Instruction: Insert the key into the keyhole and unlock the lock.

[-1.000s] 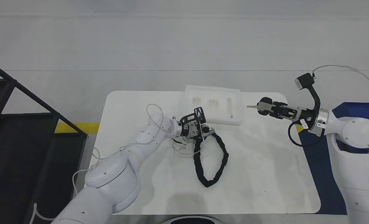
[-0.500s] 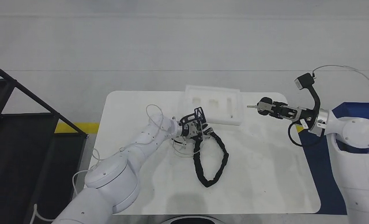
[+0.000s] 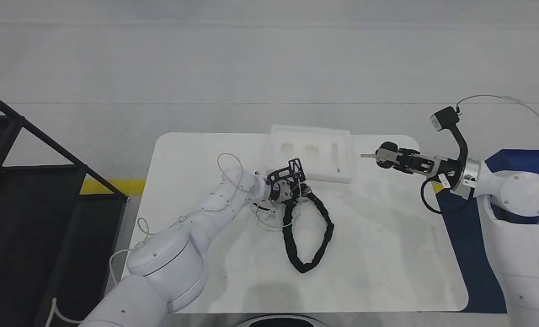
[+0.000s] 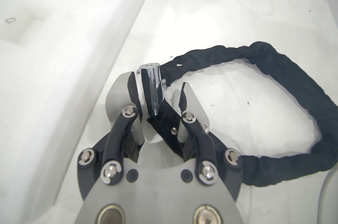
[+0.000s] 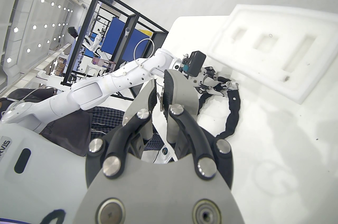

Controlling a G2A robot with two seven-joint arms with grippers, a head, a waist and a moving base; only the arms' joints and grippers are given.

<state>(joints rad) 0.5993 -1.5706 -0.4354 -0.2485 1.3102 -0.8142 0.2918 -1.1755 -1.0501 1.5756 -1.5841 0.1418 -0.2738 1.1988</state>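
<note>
Key [image 3: 367, 156] gripped, lock [image 4: 151, 87] straddled
Right gripper [image 5: 159, 89] clamps the key above the surface [image 3: 387, 243]; left gripper [image 4: 157, 86], part open, brackets the lock's chrome cylinder lying beside the foam tray [image 4: 79, 37].

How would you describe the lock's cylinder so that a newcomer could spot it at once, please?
On the white table, beside the foam tray, lies a black fabric-sleeved chain. At its end nearest the tray is the lock cylinder: short, mirror-bright chrome against the matte black sleeve.
</note>
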